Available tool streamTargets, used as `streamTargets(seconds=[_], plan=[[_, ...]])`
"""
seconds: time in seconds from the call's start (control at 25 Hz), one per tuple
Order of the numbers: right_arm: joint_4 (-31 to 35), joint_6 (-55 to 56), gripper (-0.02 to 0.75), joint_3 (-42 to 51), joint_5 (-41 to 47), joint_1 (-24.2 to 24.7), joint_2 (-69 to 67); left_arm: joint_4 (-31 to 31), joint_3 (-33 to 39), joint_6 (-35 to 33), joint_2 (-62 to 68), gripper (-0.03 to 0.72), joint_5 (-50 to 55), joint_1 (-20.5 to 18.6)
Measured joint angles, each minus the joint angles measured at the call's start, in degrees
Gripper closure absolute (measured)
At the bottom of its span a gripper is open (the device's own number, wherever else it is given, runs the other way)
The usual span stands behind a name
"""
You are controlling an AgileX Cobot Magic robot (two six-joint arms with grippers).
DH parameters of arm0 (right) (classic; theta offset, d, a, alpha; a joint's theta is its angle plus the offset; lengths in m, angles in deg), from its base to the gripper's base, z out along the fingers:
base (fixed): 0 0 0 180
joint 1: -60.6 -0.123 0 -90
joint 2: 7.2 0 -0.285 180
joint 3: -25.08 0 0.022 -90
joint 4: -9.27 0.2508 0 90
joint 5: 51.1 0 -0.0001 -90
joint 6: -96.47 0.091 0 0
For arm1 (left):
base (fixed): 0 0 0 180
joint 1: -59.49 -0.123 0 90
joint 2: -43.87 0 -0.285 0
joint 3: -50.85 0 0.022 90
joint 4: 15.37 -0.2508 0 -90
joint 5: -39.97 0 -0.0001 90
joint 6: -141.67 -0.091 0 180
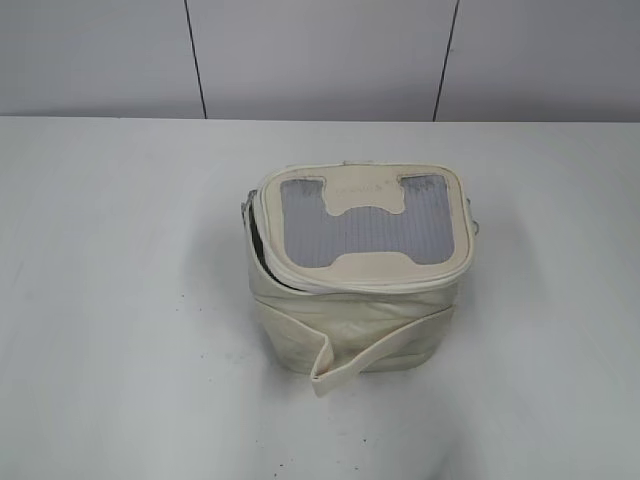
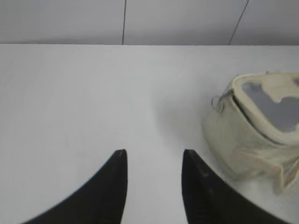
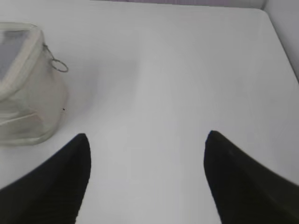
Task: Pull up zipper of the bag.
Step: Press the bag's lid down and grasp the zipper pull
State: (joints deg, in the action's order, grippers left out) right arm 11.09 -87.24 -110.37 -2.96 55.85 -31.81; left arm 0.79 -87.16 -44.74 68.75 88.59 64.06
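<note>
The exterior view looks down at a slant across the white table [image 1: 110,300] toward the back wall [image 1: 320,55], the bag [image 1: 360,270] centred. Each wrist view looks forward low over the tabletop past its own fingertips. All three views share the bag: right edge in the left wrist view, left edge in the right.

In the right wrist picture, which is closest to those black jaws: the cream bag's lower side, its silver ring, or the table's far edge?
1. Cream fabric bag's lower side, left.
2. Silver ring pull, higher left.
3. White table's far edge, top.
</note>
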Motion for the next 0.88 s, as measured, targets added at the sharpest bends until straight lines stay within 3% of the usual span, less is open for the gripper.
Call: streamTargets(seconds=[0.16,0.44,0.68,0.88], plan=[[2.93,-6.04,0.152,-3.86,-5.53,-6.7,-10.91,9.7,0.0,-3.24,10.85,0.383,-7.15,0.0],[3.04,-12.01,0.152,-15.91,-6.68,-16.89,-35.9,24.93,-5.23,-20.64,32.33,0.383,-5.68,0.0],[5.52,-21.88,0.152,-30.46,-5.03,-20.97,-55.22,28.88,-10.75,-30.25,44.69,0.374,-1.54,0.0],[13.54,-31.5,0.176,-42.43,1.84,-21.09,-69.39,29.06,-13.52,-33.62,53.03,0.372,-0.14,0.0]])
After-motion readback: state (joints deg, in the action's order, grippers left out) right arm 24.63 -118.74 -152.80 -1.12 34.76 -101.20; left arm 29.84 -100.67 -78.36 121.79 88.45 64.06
